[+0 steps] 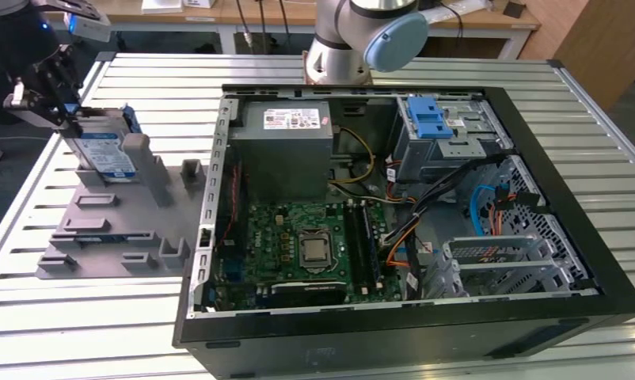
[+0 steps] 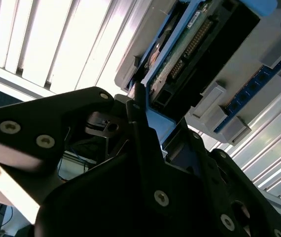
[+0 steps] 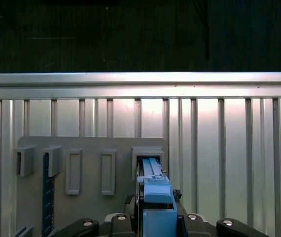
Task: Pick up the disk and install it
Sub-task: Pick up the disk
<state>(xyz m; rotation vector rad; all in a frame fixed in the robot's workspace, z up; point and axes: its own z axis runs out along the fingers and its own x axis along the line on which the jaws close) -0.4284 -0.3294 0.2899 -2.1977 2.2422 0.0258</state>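
Disk [image 1: 104, 154] on edge in a slot of the grey rack [image 1: 106, 237], at nine o'clock from the open case [image 1: 402, 328] in the exterior view, both resting on the slatted table [image 1: 85, 332]. The hand [image 1: 66, 111] meets the disk's upper end from about ten o'clock and appears clamped narrow on it. In the first wrist view the blue bracket sits tight between the two sides of the hand [image 3: 158, 219], with the disk [image 3: 153, 180] running straight ahead into its slot. The disk's long axis runs near twelve to six, leaning slightly. It is silver, with a white label banded in blue facing the exterior camera and blue plastic round its edges. The second wrist view shows one finger [image 2: 140, 118] against the disk [image 2: 199, 49] and its connector row. The cage [image 1: 444, 127] in the case, at three o'clock from the disk, stands well apart.
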